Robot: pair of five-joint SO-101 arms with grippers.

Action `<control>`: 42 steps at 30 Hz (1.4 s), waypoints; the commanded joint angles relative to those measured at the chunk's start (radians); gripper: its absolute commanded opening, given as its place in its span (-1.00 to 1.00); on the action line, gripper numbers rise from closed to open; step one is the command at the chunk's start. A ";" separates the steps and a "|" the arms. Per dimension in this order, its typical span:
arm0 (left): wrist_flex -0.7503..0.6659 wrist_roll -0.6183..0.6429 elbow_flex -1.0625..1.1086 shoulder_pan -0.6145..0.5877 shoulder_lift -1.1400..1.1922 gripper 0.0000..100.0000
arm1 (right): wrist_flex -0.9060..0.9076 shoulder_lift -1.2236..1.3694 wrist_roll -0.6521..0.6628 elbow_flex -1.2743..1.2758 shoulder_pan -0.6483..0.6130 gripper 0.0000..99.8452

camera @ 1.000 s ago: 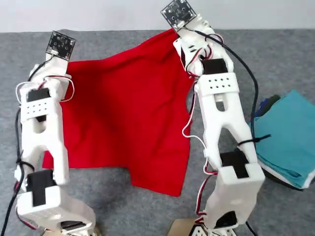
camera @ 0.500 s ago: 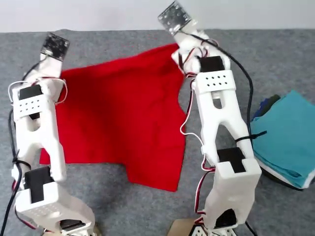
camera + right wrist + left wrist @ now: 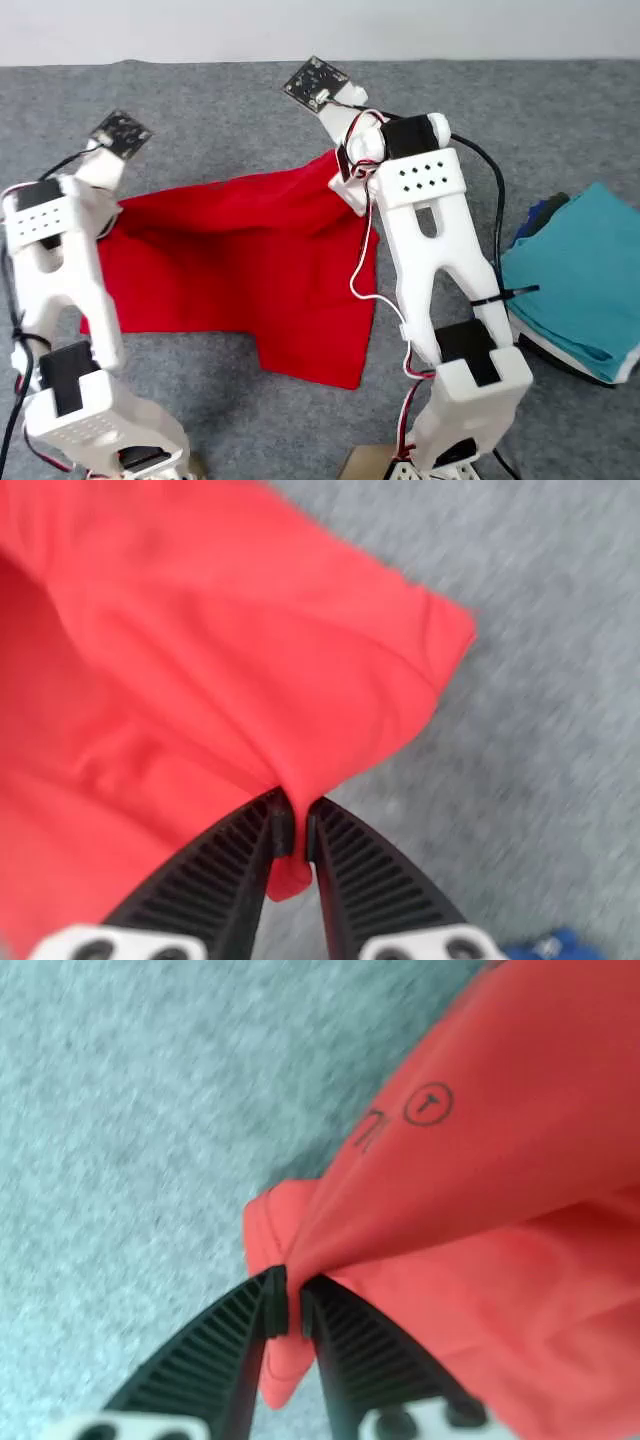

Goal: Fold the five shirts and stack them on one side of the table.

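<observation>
Corners of the red shirt sit pinched in left end effector and right end effector; grey table beyond.

Robotics lab bench. A desk covered edge to edge in grey felt stands against a plain white wall. Two arms rise from its near edge, the left arm and the right arm. Both are white plastic shells, with loose wiring and a bare camera board left exposed.
</observation>
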 commanded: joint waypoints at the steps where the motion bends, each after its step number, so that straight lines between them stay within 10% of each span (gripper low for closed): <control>1: 0.052 -0.074 -0.044 -0.035 -0.009 -0.98 | 0.122 -0.085 -0.020 -0.066 -0.024 -0.98; 15: 0.477 -0.315 -0.219 -0.049 -0.005 -0.98 | 0.251 -0.343 -0.144 0.241 -0.179 -0.98; 33: 0.532 -0.338 -0.216 -0.061 0.189 -0.87 | 0.104 -0.453 -0.290 0.749 -0.245 -0.97; 42: 0.608 -0.313 -0.278 -0.057 0.193 -0.73 | 0.185 -0.461 -0.388 0.638 -0.216 -0.46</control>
